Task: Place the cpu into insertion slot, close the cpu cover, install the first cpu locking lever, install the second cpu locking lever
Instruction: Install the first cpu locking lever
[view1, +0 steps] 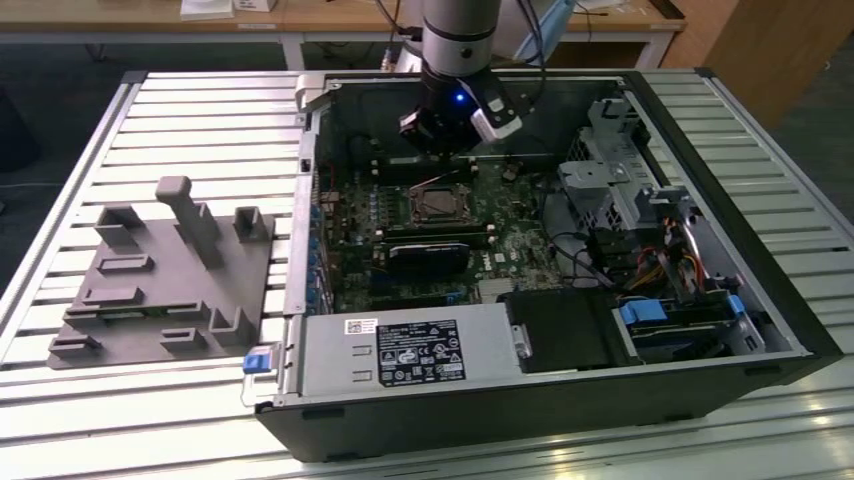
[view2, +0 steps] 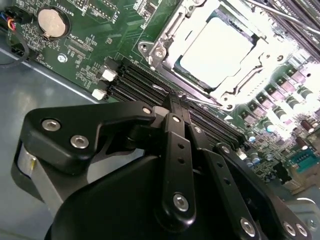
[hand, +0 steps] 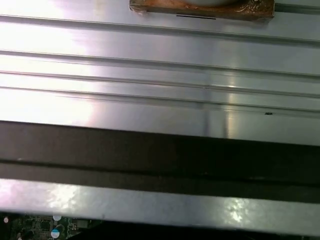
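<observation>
gripper (view2: 174, 100): jaws together, tip lowered to the socket's edge by a thin locking lever (view2: 207, 102), probably to work it; whether it pinched the wire I couldn't tell.
cpu (view2: 215, 47): just beyond the gripper's tip, seated in the insertion slot (view2: 150, 50).
cpu cover (view2: 170, 55): lay shut over it.
look: dull grey square, glaring white.

cpu cover (view2: 172, 37) cut off, cpu (view2: 215, 50) glare-washed

No wording is legible; the black label (view1: 422, 353) on the power supply (view1: 334, 362) carries print too small to read.
</observation>
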